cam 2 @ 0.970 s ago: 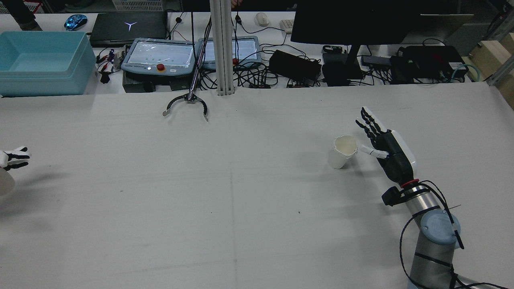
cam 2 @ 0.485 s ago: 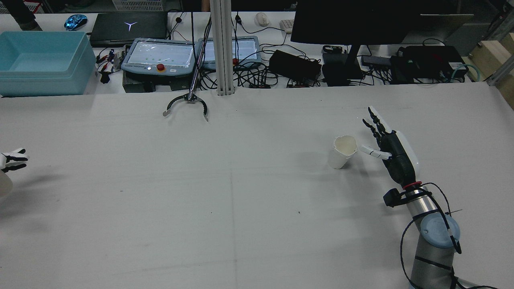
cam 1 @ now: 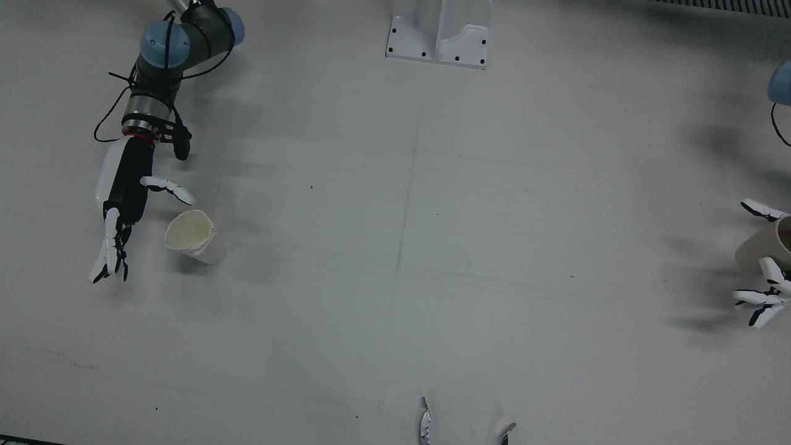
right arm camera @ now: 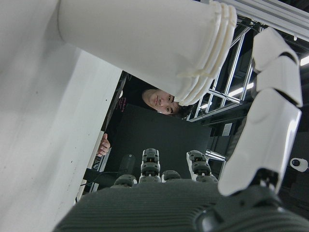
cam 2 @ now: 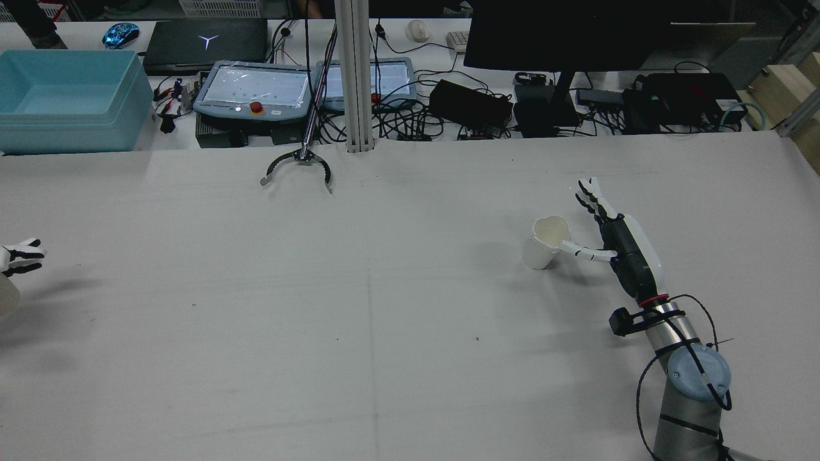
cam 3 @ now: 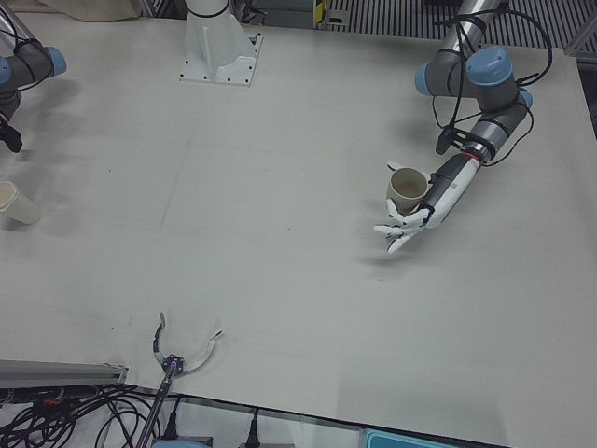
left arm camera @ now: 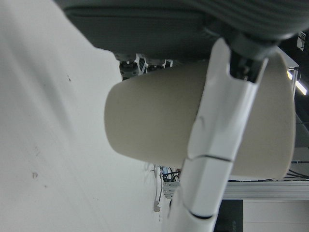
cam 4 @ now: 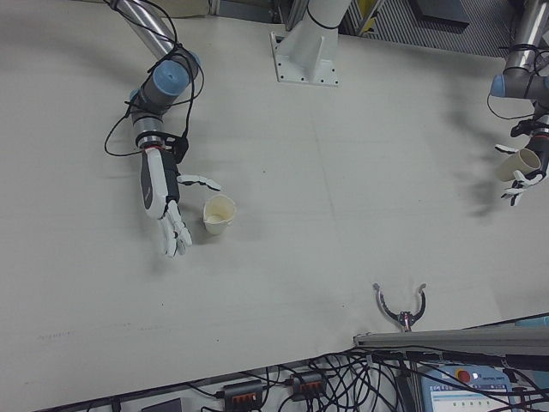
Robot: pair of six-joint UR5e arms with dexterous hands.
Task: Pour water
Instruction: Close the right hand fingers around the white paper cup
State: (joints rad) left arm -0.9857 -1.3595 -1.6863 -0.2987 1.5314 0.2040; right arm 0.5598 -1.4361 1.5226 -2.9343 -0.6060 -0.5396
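A white paper cup (cam 2: 548,243) stands upright on the table, its opening empty as far as I can see. My right hand (cam 2: 618,246) lies just right of it, open, its fingers stretched past the cup and its thumb reaching to the rim. From above, the right hand (cam 1: 123,204) and white cup (cam 1: 196,240) sit side by side. My left hand (cam 3: 424,205) is shut on a beige cup (cam 3: 407,189), held tilted above the table at the left edge of the rear view. In the left hand view the thumb crosses the beige cup (left arm camera: 154,125).
A grabber tool's claw (cam 2: 298,168) rests at the table's far edge by the metal mast (cam 2: 355,77). Behind it are teach pendants (cam 2: 256,89), cables, a monitor and a blue bin (cam 2: 70,96). A person shows beyond the table in the right hand view.
My right hand has turned and drawn back a little, and its thumb has reached leftward to the white cup's rim. The left hand has slid slightly further left.
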